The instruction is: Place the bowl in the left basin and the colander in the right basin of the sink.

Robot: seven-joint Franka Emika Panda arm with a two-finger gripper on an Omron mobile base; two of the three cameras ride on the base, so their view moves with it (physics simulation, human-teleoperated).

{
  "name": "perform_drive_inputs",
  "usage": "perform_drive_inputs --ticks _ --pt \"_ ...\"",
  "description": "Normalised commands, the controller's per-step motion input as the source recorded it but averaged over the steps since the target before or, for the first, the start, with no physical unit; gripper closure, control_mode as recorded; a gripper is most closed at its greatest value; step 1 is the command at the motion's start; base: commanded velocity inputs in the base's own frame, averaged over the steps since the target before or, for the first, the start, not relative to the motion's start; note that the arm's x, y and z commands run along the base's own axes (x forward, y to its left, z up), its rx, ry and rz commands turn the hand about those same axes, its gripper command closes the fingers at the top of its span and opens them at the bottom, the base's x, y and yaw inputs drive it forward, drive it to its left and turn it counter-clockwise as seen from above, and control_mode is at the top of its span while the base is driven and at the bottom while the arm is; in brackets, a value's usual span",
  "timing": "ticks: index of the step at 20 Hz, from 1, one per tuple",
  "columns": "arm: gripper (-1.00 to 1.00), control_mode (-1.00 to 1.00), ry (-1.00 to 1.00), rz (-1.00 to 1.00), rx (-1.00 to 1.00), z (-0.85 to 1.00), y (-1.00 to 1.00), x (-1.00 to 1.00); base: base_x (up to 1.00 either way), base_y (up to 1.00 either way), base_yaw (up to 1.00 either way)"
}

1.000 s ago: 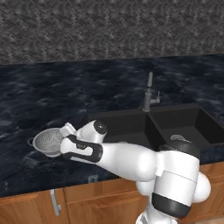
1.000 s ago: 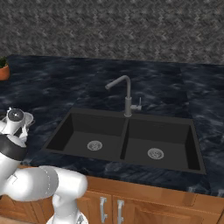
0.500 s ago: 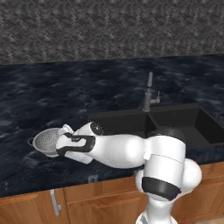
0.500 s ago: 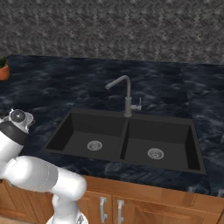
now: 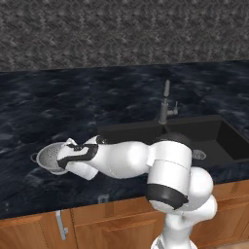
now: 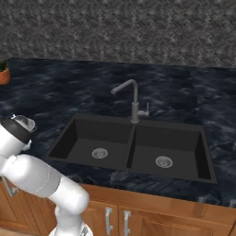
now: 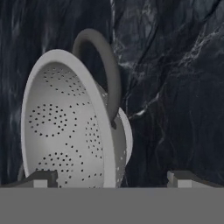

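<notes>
Perforated silver-grey metal colander (image 7: 65, 127) sits between the spread fingertips (image 7: 41, 178); its loop handle (image 7: 103, 65) arches ahead. Dark marbled stone counter (image 5: 58, 112) around it lies bare. Grey gooseneck faucet (image 6: 131, 99) stands behind the matte black double sink (image 6: 133, 147).

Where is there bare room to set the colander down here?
Both sink wells are bare: left basin and right basin, split by the divider under the faucet. It is crowded where the gripper meets the colander.

Perforated silver colander (image 5: 48, 158) upright on counter, left of black double sink (image 6: 133, 147); both basins apparently bare.
</notes>
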Motion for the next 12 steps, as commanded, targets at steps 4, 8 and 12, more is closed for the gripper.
perform_drive_inputs --ticks 4,8,12 --pt "-1.00 -1.00 0.00 0.00 0.00 -0.20 0.14 0.15 0.00 0.00 0.00" --pt "-1.00 -1.00 0.00 0.00 0.00 -0.26 0.10 0.09 0.00 0.00 0.00" --pt "-1.00 -1.00 0.00 0.00 0.00 -0.16 0.06 0.01 0.00 0.00 0.00"
